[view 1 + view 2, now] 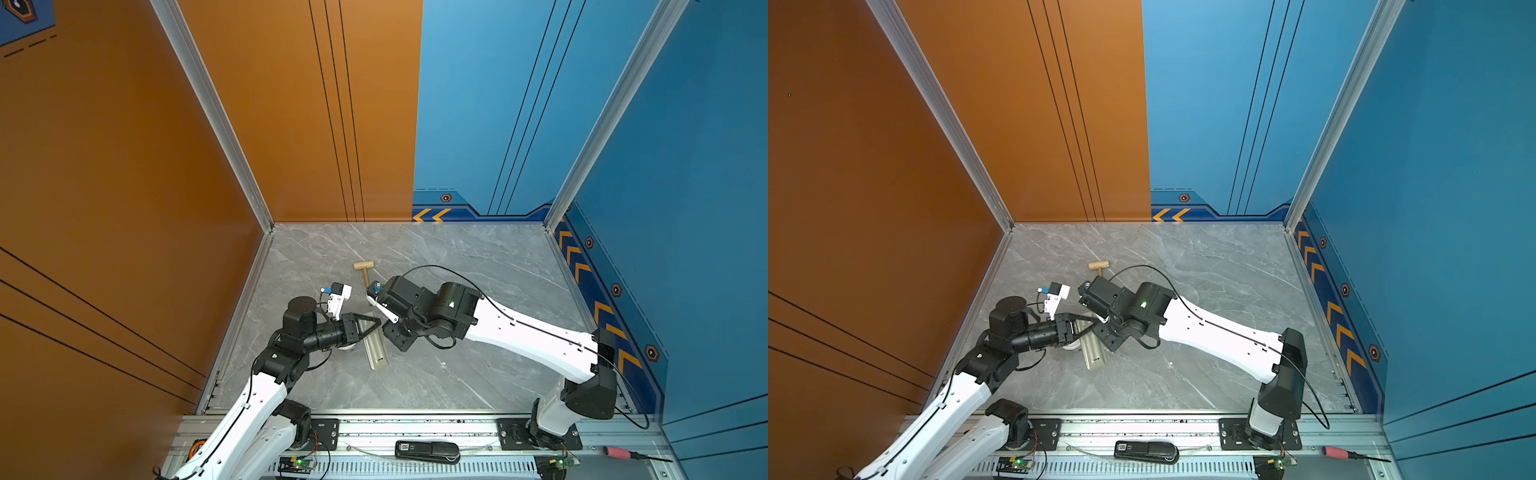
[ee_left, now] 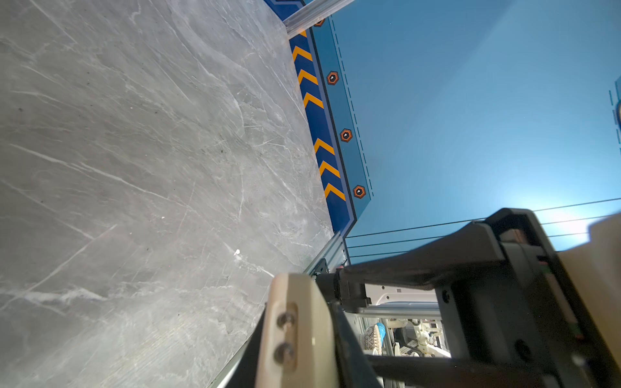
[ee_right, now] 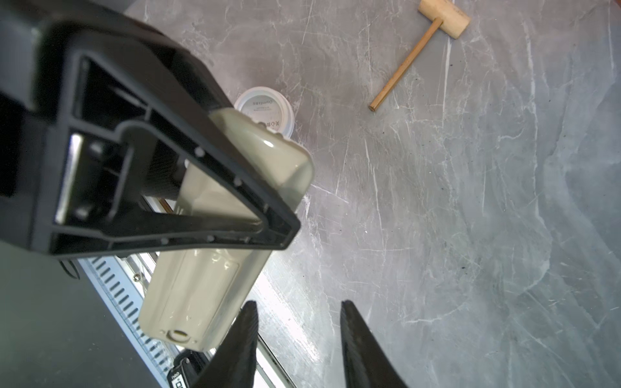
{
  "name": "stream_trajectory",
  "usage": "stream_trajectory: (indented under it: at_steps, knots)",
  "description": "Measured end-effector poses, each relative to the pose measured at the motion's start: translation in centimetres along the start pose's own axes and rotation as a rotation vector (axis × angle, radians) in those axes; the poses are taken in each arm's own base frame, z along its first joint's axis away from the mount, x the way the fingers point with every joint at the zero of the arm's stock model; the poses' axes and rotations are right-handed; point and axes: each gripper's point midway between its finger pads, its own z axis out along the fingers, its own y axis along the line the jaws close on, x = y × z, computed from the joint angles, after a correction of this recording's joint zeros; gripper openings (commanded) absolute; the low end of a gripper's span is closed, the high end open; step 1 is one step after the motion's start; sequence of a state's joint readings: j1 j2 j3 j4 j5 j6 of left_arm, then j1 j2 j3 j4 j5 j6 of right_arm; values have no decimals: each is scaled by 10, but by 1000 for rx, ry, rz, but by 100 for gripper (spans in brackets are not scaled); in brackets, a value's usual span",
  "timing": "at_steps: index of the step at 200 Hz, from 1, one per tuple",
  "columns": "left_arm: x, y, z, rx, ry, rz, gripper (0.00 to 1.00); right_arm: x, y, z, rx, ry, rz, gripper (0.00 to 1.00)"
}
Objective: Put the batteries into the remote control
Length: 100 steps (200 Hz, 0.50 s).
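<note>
The remote control (image 1: 377, 349) hangs tilted above the table with its beige-grey back showing. My left gripper (image 1: 374, 325) is shut on it near its upper half. In the right wrist view the remote (image 3: 205, 289) shows the outline of its back cover, with a left finger (image 3: 215, 168) across it. The left wrist view shows the remote's end (image 2: 299, 336) with two metal contacts. My right gripper (image 3: 298, 304) is open and empty, its fingers just beside the remote's lower end; in a top view it (image 1: 395, 338) sits right of the remote. The batteries are out of view.
A small wooden mallet (image 1: 364, 270) lies behind both grippers. A white round lid (image 3: 265, 109) sits on the table under the remote. On the front rail lie a black device with a display (image 1: 428, 451) and a pink-handled screwdriver (image 1: 623, 453).
</note>
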<state>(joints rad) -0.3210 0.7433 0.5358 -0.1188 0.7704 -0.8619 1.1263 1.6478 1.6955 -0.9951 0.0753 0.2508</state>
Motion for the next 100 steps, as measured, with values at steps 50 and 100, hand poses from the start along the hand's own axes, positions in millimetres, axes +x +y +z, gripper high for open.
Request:
stream_trajectory:
  at_steps: [50,100]
  knots:
    - [-13,12,1,-120,-18,1,0,-11,-44,-16,32,-84,151,57]
    - [-32,22,12,-252,-20,10,0,-20,-75,-13,63,-115,226,62]
